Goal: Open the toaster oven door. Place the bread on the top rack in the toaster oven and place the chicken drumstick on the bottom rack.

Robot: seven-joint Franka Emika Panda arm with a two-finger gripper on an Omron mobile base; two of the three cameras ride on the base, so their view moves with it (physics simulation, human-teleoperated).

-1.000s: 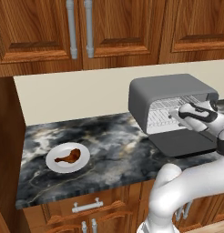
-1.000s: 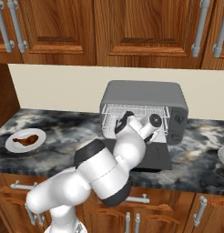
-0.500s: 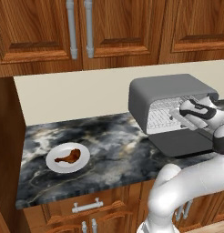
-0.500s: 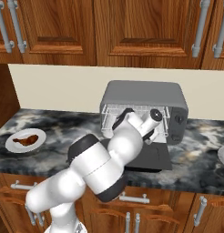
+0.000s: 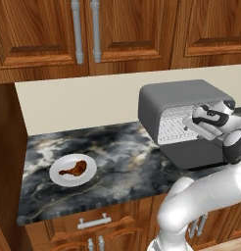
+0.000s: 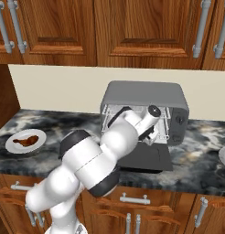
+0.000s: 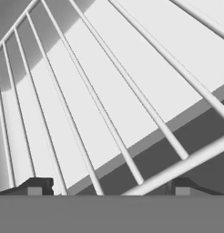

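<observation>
The tabletop (image 5: 122, 147) is showing dark marbled stone under a cream backsplash, with brown wooden cabinets (image 5: 122, 34) hanging above. The claw (image 7: 109, 189) is reaching into the toaster oven (image 5: 176, 95), its tips spread wide and gripping nothing. The toaster oven door (image 5: 193, 152) is lying folded down flat below the claw. Silver wire rods of a rack (image 7: 109, 104) are running directly ahead of the tips; which shelf cannot be told. Far to the claw's left, the chicken drumstick (image 5: 75, 169) is resting on a round white plate (image 5: 59, 177). The oven is looking boxy, dark grey, round-edged.
</observation>
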